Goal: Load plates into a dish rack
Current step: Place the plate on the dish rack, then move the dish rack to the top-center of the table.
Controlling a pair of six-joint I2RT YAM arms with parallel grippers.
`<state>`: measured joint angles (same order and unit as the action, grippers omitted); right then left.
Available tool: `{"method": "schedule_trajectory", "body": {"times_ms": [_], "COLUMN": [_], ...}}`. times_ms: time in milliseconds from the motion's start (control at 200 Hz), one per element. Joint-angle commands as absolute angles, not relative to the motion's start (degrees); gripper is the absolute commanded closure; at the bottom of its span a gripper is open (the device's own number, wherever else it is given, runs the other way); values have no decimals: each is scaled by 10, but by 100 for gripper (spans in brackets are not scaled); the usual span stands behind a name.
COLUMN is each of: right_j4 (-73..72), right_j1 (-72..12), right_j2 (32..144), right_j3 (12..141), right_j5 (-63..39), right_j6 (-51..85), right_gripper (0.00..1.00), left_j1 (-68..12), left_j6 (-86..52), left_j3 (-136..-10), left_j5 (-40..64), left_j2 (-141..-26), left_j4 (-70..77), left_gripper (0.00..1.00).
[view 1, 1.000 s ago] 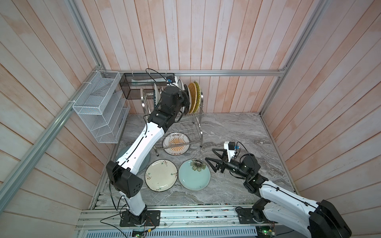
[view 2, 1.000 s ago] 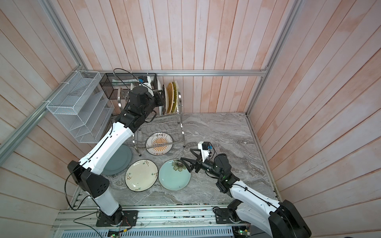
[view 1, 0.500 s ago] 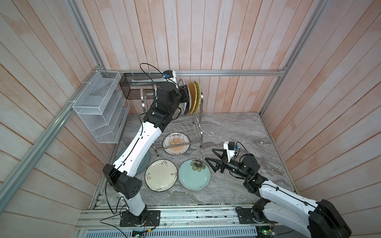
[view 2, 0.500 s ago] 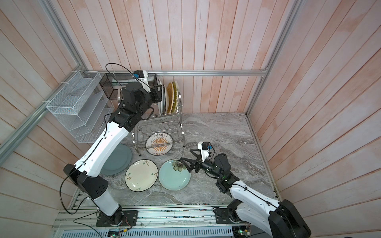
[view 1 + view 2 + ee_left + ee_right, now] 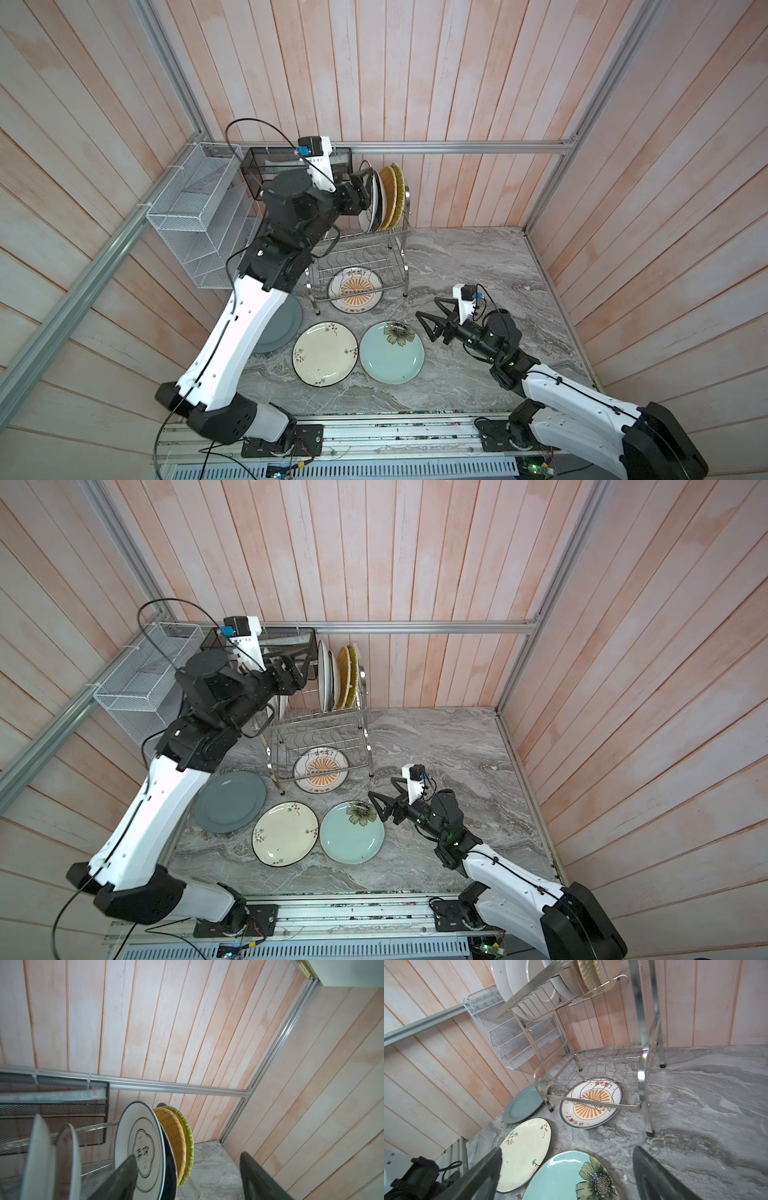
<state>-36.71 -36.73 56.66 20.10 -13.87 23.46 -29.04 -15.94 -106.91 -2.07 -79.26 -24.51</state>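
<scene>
Nearest, lower middle of both top views: right jaws spread wide, empty, low over the tabletop (image 5: 478, 257), just beside pale blue plate (image 5: 390, 357). Left of it, cream floral plate (image 5: 324, 357), then grey plate (image 5: 230, 800), all flat. Farther up, sunburst plate (image 5: 355, 289) lying partly under dish rack (image 5: 404, 257). Farthest, upper left of centre: left jaws apart, gripping nothing, beside upright plates (image 5: 376, 203) on top tier.
</scene>
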Motion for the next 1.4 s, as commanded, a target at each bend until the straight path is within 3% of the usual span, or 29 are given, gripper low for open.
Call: {"method": "schedule_trajectory", "body": {"times_ms": [0, 290, 610, 840, 1065, 1395], "right_j4": [-310, -162, -169, -158, -145, -127], "right_j1": [-370, -369, -336, -318, -316, -309], "right_j2": [580, 716, 869, 951, 1010, 1063], "right_j3": [236, 361, 471, 553, 608, 666], "right_j5": [-73, 45, -4, -43, -65, -83], "right_j6": [214, 211, 230, 229, 228, 222], "right_gripper": [2, 2, 6, 10, 16, 33], "left_j1": [-288, -288, -288, -288, -279, -180], "left_j6": [-93, -105, -276, -367, -384, -351], "left_j3": [-1002, -761, -514, -351, -319, -315], "left_j5": [-13, -29, 4, -14, -107, -80], "left_j2": [-714, -442, -299, -333, -427, -533], "left_j4": [-290, -388, -394, -254, -162, -96], "left_gripper": [2, 0, 0, 0, 0, 21]}}
